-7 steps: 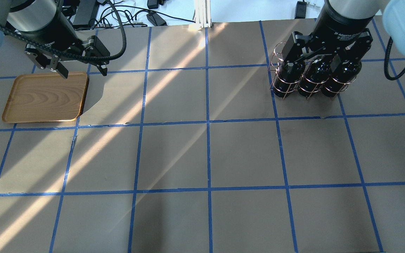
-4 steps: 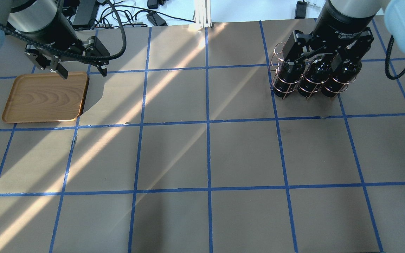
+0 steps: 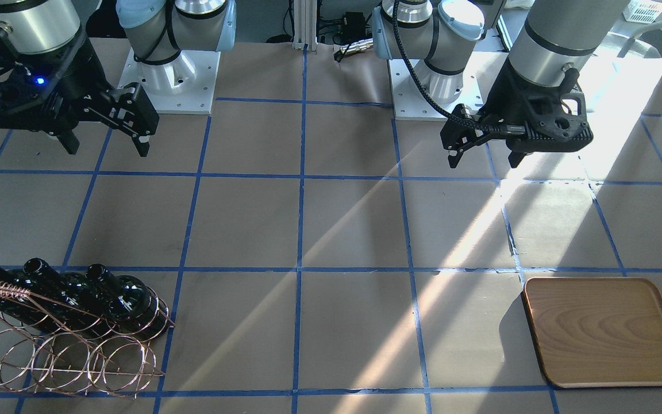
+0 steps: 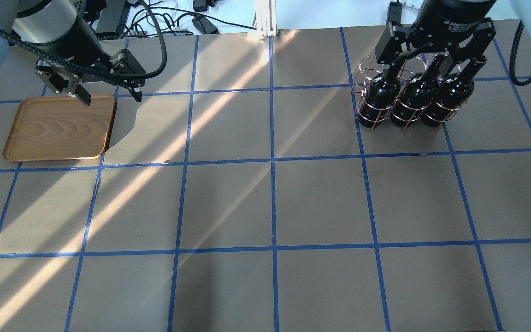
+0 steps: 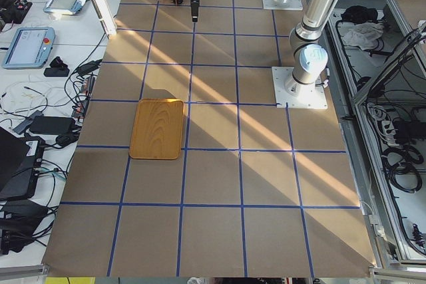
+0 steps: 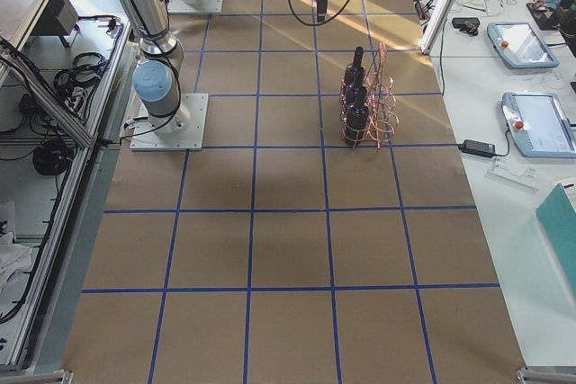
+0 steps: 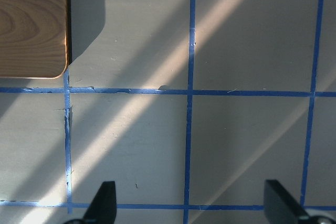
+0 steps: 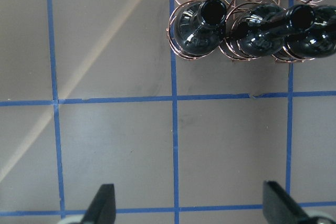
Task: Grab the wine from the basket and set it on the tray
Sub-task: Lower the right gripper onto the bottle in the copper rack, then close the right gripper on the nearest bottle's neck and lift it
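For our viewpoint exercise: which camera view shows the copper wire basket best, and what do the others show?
Exterior front-facing: the basket shows its loops and sloping frame unobstructed. Overhead, the right end effector overlaps its rear; right wrist crops it; exterior right shows it small; exterior left, tiny; left wrist, not at all.

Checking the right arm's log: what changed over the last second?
Right pincer drew back up-frame in the overhead view, uncovering the bottles; it is open and took nothing. All three stay in the basket; tray and left pincer unchanged.
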Available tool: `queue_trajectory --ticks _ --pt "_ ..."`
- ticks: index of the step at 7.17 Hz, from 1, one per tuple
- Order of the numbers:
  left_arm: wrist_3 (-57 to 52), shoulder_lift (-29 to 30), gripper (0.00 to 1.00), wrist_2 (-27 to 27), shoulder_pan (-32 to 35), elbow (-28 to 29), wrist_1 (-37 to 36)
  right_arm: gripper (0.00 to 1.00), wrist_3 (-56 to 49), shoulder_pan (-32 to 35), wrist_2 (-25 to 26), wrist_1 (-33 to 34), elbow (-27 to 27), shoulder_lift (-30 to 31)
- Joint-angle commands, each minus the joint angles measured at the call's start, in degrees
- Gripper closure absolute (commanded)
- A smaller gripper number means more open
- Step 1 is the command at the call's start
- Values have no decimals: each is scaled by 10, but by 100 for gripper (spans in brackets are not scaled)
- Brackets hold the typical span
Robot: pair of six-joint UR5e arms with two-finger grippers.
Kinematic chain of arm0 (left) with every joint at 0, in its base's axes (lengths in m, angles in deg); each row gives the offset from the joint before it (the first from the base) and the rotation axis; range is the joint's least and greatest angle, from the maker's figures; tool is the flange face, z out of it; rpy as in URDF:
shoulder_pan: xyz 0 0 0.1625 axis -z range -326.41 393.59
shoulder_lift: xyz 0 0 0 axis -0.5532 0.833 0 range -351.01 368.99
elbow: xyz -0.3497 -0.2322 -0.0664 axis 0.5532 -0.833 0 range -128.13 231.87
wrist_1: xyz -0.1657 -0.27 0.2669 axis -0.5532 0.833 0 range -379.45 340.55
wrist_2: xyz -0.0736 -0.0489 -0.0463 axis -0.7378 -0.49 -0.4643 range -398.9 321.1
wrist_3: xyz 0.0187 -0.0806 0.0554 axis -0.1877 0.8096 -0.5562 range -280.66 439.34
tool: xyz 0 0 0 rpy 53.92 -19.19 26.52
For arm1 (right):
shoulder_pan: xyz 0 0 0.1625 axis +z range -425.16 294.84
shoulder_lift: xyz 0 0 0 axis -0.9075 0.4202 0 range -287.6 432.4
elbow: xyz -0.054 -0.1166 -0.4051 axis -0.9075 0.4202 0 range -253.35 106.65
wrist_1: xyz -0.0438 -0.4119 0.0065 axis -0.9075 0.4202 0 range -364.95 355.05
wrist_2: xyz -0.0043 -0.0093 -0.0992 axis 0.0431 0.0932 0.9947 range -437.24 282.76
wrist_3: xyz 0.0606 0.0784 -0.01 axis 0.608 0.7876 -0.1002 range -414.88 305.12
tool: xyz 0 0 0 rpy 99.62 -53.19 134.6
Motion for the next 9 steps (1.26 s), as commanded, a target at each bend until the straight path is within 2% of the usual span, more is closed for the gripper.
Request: queue_trajectory --ticks 1,4,6,7,9 --pt "-5 3 0 3 -1 0 1 0 -6 -21 12 6 50 -57" --pt "-5 8 0 0 -1 -1 -3 0 -40 -82 10 48 52 -122" --pt "-4 7 0 0 0 -9 -6 0 -49 -84 15 109 48 -176" --pt "-5 4 0 0 0 -17 -9 1 -49 -84 18 106 46 -180" --pt "-5 3 0 1 0 -18 -9 19 -49 -84 38 96 39 -180"
